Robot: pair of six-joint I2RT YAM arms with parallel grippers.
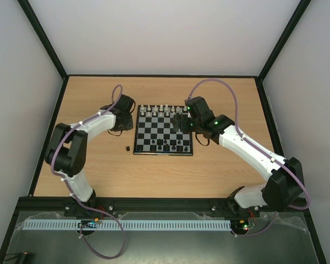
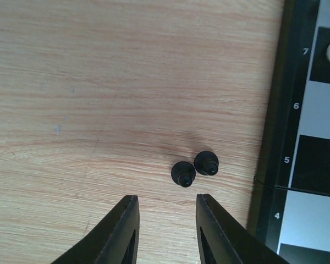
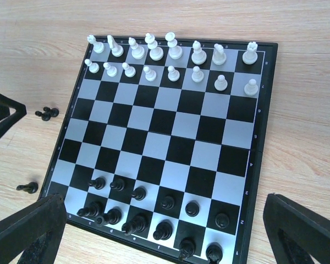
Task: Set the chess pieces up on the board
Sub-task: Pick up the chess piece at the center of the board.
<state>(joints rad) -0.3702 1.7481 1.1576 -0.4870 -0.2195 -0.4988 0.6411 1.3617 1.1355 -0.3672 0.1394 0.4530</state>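
The board [image 1: 163, 130] lies mid-table and fills the right wrist view [image 3: 154, 146]. White pieces [image 3: 170, 60] fill its two far rows. Several black chess pieces [image 3: 166, 202] stand in its two near rows. Two black pawns [image 2: 183, 174] stand together on the wood just left of the board's border [image 2: 275, 137]; they also show in the right wrist view [image 3: 47, 114]. My left gripper [image 2: 166, 206] is open and empty, its tips just short of those pawns. My right gripper [image 3: 164, 209] is wide open and empty, held above the board's far half.
One more black piece [image 3: 27, 187] stands upright on the wood by the board's near left corner [image 1: 127, 148]. My left gripper's finger shows at the left edge of the right wrist view [image 3: 0, 115]. Walls enclose the table.
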